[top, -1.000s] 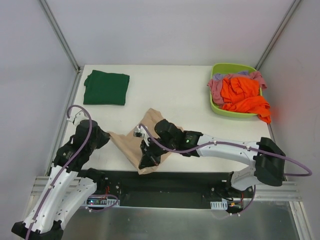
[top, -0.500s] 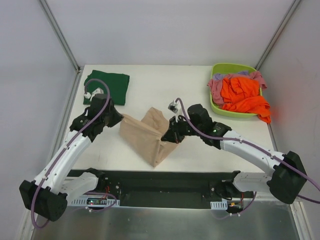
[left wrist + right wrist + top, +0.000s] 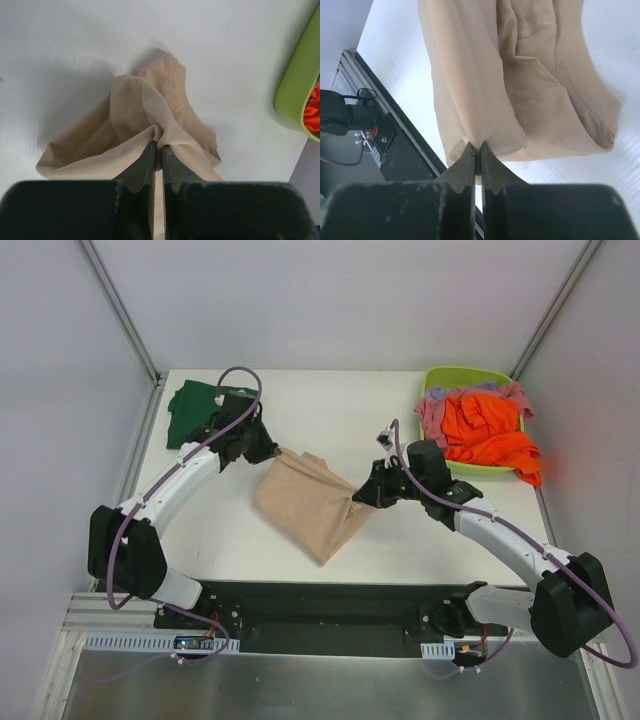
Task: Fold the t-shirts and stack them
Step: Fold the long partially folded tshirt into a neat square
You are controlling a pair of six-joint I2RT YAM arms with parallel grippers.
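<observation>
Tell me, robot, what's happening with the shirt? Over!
Left tool shut on beige shirt. Right tool shut on it too. Shirt stretched between them. Folded green shirt close by left tool.

We find bare surface [image 3: 340, 405] across the far middle, between the dark green t-shirt [image 3: 186, 412] far left and the lime-green basket [image 3: 432, 452] far right. The beige-tan t-shirt [image 3: 310, 502], stretched between left fingers [image 3: 146, 162] and right fingers [image 3: 490, 167], bars the centre. Our left arm [image 3: 185, 475] crosses the left side and our right arm [image 3: 500, 530] the near right. The near-left strip lies open.
</observation>
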